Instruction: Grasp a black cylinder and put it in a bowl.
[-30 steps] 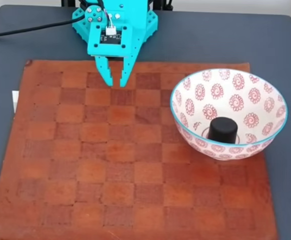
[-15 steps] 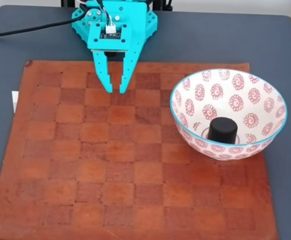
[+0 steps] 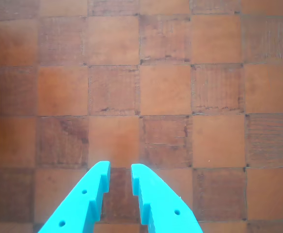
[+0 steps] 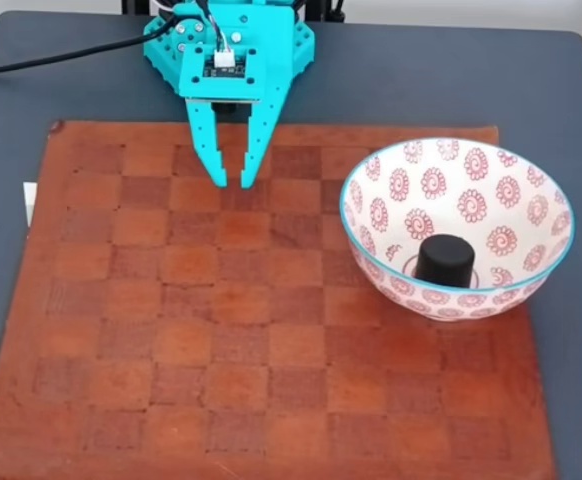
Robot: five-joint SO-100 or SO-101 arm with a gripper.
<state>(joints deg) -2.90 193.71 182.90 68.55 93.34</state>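
The black cylinder (image 4: 445, 260) stands upright at the bottom of the white bowl (image 4: 531, 185) with red spirals and a teal rim, at the right of the fixed view. My teal gripper (image 4: 231, 181) hangs over the far left part of the brown checkered board (image 4: 221, 330), well left of the bowl. Its fingers are slightly apart with nothing between them. In the wrist view the gripper (image 3: 120, 171) enters from the bottom edge over bare board squares, a narrow gap between the fingertips.
The checkered board lies on a dark grey table (image 4: 441, 80). A black cable (image 4: 61, 58) runs to the arm's base at the far left. A white scrap (image 4: 29, 200) peeks out at the board's left edge.
The gripper lowered and reached slightly forward over the board earlier and has hardly moved since. Cylinder and bowl have not moved.
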